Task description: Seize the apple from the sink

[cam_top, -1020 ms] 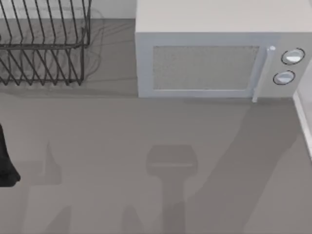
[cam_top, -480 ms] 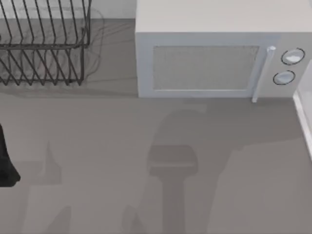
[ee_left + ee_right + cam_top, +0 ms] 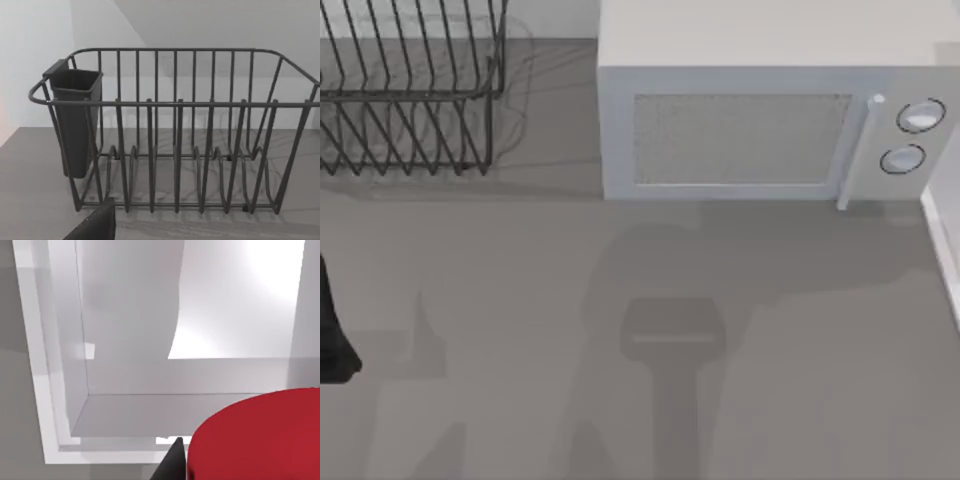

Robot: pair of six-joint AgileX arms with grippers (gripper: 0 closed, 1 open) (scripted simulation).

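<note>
Grey countertop (image 3: 520, 300) ran across the top view, with a white microwave (image 3: 760, 120) at the back and a black wire dish rack (image 3: 410, 90) at the back left. At the right edge, a pale strip looked like the rim of the sink (image 3: 945, 250).

Left arm (image 3: 332, 330) sat parked at the table's left edge. Its wrist view faced the dish rack (image 3: 175, 135), which carried a dark utensil cup (image 3: 75, 120) on one end; a dark corner, probably a finger (image 3: 95, 227), showed low in that picture. Whether the left gripper was spread or pressed together could not be told.

Right wrist view looked down into the white sink basin (image 3: 130, 340). The apple (image 3: 260, 435), bright red and rounded, loomed very close to the camera, held up above the basin. One dark fingertip (image 3: 172, 465) showed just beside the apple's edge; the right gripper was pinching the fruit.

Judgement: the grasp looked done, with the right gripper holding the apple above the sink. Left to do: carry the apple clear of the sink.
</note>
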